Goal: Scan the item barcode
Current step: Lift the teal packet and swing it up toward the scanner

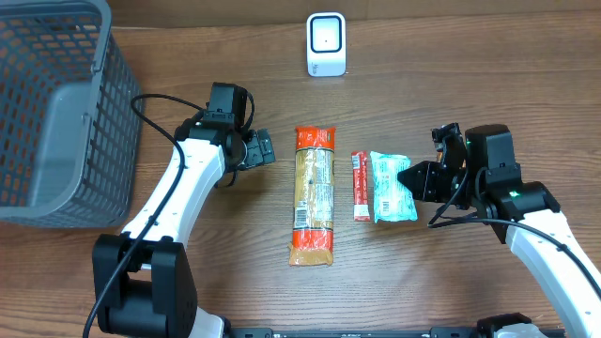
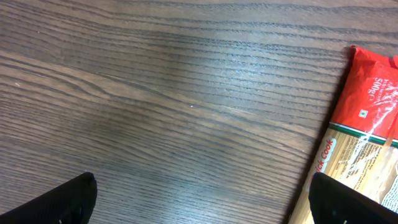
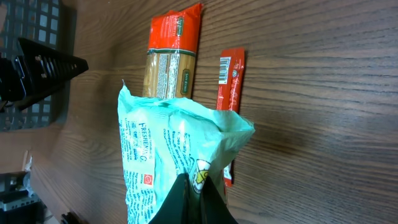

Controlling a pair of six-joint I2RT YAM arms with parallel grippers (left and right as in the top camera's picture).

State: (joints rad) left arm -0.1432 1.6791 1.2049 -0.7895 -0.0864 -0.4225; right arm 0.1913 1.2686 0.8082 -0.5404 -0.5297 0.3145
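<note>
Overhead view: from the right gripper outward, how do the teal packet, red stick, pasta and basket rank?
1. Teal packet, in the right gripper.
2. Red stick, beside the packet.
3. Pasta, mid-table.
4. Basket, far left.

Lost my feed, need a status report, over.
Left gripper open, empty, beside pasta pack. Right gripper shut on green packet. Nothing between it and scanner.

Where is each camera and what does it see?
Overhead: above the table, looking down; both arms show.
Left wrist: on the left arm, facing wood and the pasta pack; tips of the open left gripper show.
Right wrist: on the right arm, facing the teal bag its shut right gripper pinches.
Shared: all see the pasta pack.
</note>
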